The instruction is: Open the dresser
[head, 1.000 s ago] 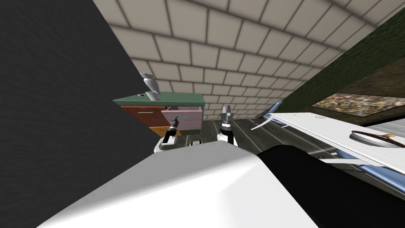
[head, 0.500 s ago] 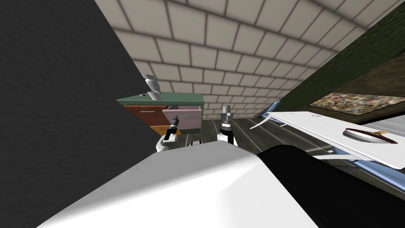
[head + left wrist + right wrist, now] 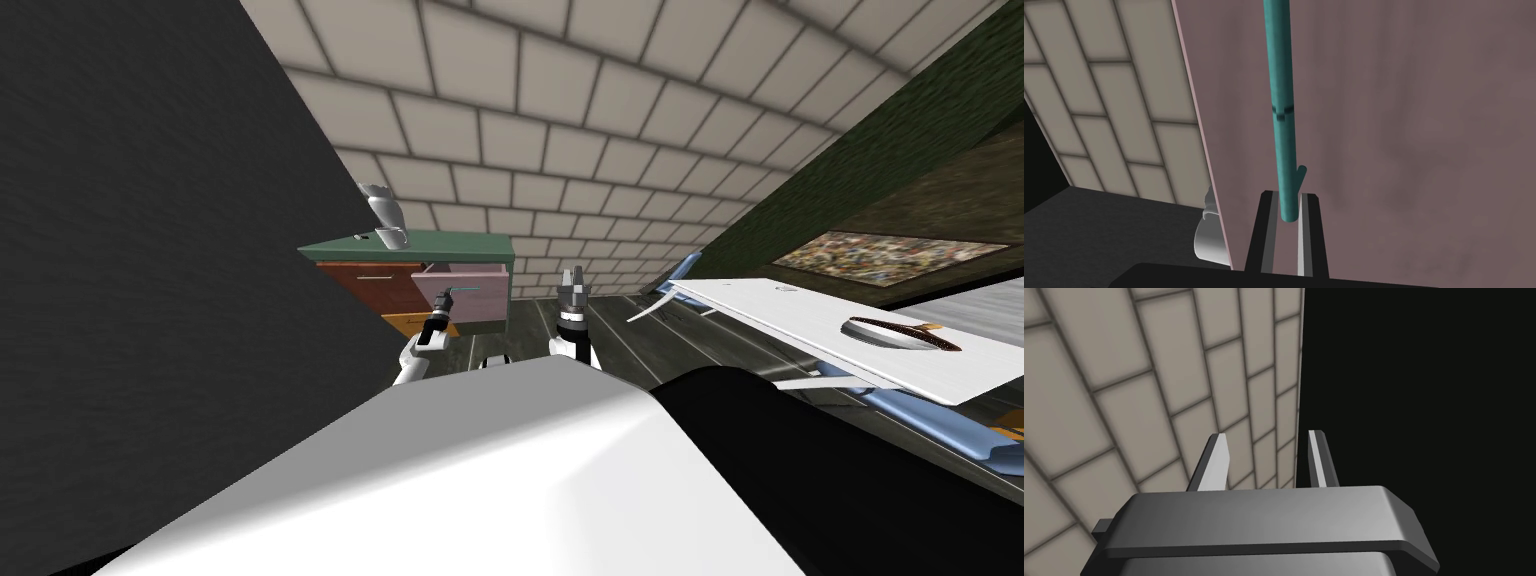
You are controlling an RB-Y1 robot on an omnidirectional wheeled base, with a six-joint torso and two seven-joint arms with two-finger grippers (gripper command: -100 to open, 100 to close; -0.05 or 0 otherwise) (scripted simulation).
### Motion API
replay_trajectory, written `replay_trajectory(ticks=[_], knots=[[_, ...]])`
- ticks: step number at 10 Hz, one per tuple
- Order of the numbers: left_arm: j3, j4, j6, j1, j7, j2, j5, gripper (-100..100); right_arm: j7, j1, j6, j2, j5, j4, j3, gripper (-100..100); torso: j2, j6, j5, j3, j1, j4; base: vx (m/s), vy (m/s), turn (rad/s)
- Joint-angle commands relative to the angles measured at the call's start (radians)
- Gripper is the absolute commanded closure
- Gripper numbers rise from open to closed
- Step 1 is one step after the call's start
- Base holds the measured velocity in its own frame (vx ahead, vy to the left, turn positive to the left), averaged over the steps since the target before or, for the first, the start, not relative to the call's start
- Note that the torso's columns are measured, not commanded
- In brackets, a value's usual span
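The dresser [image 3: 440, 244] has a green top and stands against the tiled wall. It has a brown drawer [image 3: 372, 281] and an orange one [image 3: 412, 323]. Its pink drawer [image 3: 478, 300] is pulled out toward me. My left gripper [image 3: 443, 305] is shut on the end of that drawer's teal bar handle [image 3: 462, 291]. In the left wrist view the handle [image 3: 1281, 110] runs along the pink drawer front [image 3: 1404, 125], and the left gripper [image 3: 1288, 212] clamps its near end between both fingers. My right gripper [image 3: 572, 282] hovers to the right of the dresser; its wrist view shows the right gripper [image 3: 1269, 453] open and holding nothing.
A grey vase and a cup [image 3: 385, 218] stand on the dresser top. A dark wall [image 3: 150, 260] runs close on the left. To the right stand a white table [image 3: 790, 318] bearing a dish [image 3: 895, 334] and a blue chair [image 3: 686, 270].
My whole view has shifted: the dresser looks slightly smaller and the table has slid left. My left gripper stays shut on the handle and the pink drawer has come along with it.
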Motion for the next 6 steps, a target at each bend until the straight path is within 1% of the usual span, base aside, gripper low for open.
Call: replay_trajectory(ticks=[1,3,5,6], knots=[[0.010,0.078,-0.015,-0.058,-0.005,-0.002,0.003,100,0.000,0.000,0.000,0.000,0.000,0.000,0.000,0,0.004,0.001,-0.001,0.003,-0.001,0.003,-0.060,0.013,-0.005],[0.010,0.123,-0.015,-0.058,-0.005,-0.002,0.003,100,0.000,0.000,0.000,0.000,0.000,0.000,0.000,0,-0.001,0.000,0.000,0.000,-0.001,-0.001,-0.006,0.005,-0.003],[0.010,0.123,-0.015,-0.058,-0.005,-0.002,0.003,100,0.000,0.000,0.000,0.000,0.000,0.000,0.000,0,-0.007,0.000,0.002,-0.004,0.002,-0.005,0.000,0.000,0.000],[0.028,0.149,-0.042,-0.113,-0.011,0.000,0.011,100,0.000,0.000,0.000,0.000,0.000,0.000,0.000,0,-0.007,0.000,0.002,-0.004,0.002,-0.006,-0.101,0.010,-0.025]])
